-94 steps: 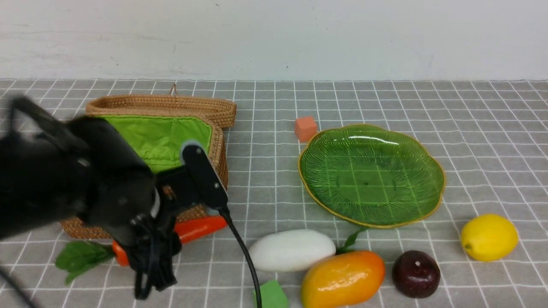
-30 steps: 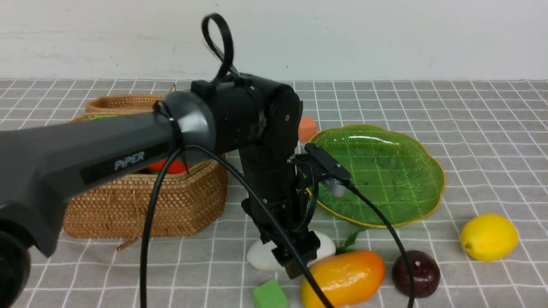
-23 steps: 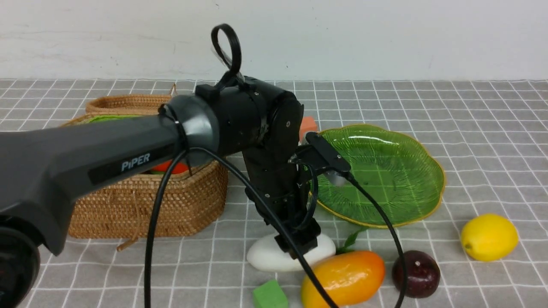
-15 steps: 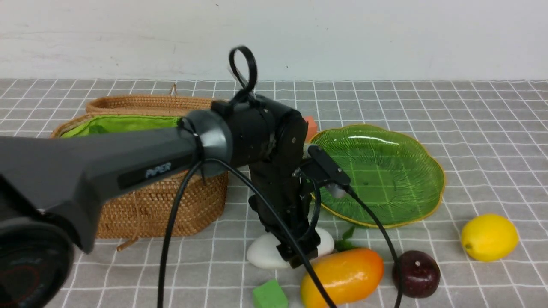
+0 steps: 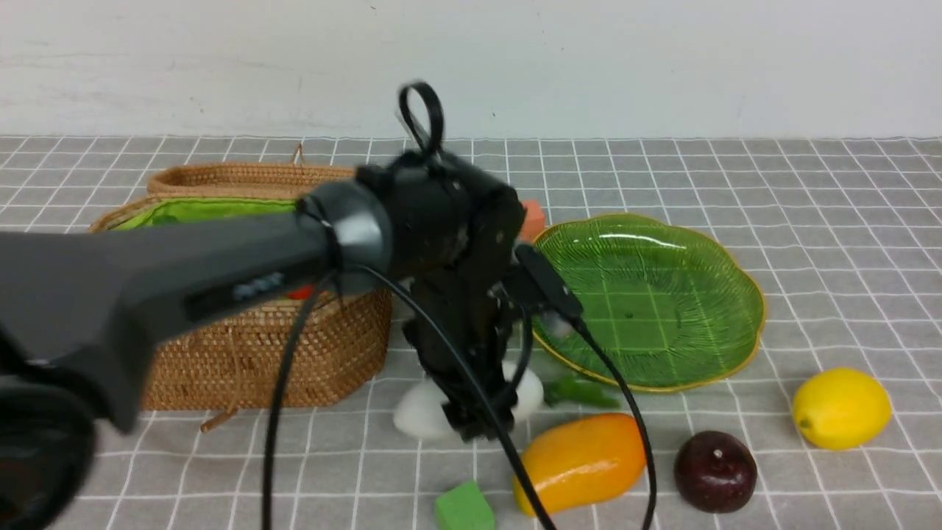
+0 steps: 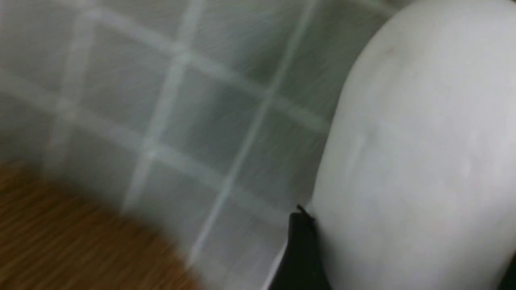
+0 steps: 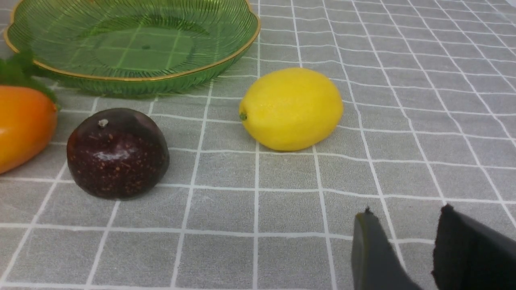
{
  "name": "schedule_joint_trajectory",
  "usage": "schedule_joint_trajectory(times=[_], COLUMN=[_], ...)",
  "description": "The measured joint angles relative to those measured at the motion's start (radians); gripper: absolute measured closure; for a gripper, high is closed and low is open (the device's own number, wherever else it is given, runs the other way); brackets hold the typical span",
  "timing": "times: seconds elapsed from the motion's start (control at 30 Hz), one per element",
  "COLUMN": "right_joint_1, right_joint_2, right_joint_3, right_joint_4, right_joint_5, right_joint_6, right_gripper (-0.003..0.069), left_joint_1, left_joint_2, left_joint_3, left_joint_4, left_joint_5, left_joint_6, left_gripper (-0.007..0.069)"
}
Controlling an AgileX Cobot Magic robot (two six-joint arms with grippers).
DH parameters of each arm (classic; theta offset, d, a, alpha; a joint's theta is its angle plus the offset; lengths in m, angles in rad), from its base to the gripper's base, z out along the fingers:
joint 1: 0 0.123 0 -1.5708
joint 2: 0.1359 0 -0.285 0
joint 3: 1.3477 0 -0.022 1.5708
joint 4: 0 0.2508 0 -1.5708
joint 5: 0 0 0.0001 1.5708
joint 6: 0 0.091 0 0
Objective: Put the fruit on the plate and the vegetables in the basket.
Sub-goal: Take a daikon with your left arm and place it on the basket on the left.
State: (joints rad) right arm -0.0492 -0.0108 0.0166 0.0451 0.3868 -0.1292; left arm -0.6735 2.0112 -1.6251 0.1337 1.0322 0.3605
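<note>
My left gripper (image 5: 472,425) is shut on the white vegetable (image 5: 413,409), which hangs slightly off the cloth with its green leaf (image 5: 581,391) trailing right. In the left wrist view the white vegetable (image 6: 423,141) fills the space between the fingers (image 6: 300,249). An orange bit of carrot (image 5: 298,293) shows inside the wicker basket (image 5: 294,353). The mango (image 5: 581,460), purple fruit (image 5: 715,471) and lemon (image 5: 840,408) lie on the cloth in front of the bare green plate (image 5: 684,280). My right gripper (image 7: 407,209) stands open near the lemon (image 7: 292,108) and purple fruit (image 7: 117,153).
A green cube (image 5: 464,508) sits at the front edge beside the mango. An orange cube (image 5: 533,217) peeks out behind my left arm, by the plate's far left rim. The basket's lid (image 5: 243,177) lies open behind it.
My left gripper has closed on the white vegetable and carried it left and up, towards the basket. The carrot that lay in front of the basket is now inside it. The right arm is still.
</note>
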Motion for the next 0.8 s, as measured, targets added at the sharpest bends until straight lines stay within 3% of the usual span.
schedule_joint_trajectory(times=[0.23,0.37,0.57,0.8], right_joint_1=[0.000,0.000,0.000,0.000], right_joint_2=[0.000,0.000,0.000,0.000], right_joint_3=[0.000,0.000,0.000,0.000], right_joint_4=[0.000,0.000,0.000,0.000], right_joint_5=[0.000,0.000,0.000,0.000], right_joint_6=[0.000,0.000,0.000,0.000], right_gripper=[0.0415,0.0415,0.0415,0.0415], left_joint_1=[0.017,0.115,0.357,0.431], left_joint_2=[-0.216,-0.326,-0.337,-0.308], left_joint_3=[0.000,0.000,0.014,0.104], left_joint_4=[0.110,0.153,0.151,0.146], left_joint_5=[0.032,0.018,-0.063,-0.167], left_joint_6=[-0.036,-0.040,-0.043,-0.042], left_gripper=[0.0097,0.0097,0.0097,0.0097])
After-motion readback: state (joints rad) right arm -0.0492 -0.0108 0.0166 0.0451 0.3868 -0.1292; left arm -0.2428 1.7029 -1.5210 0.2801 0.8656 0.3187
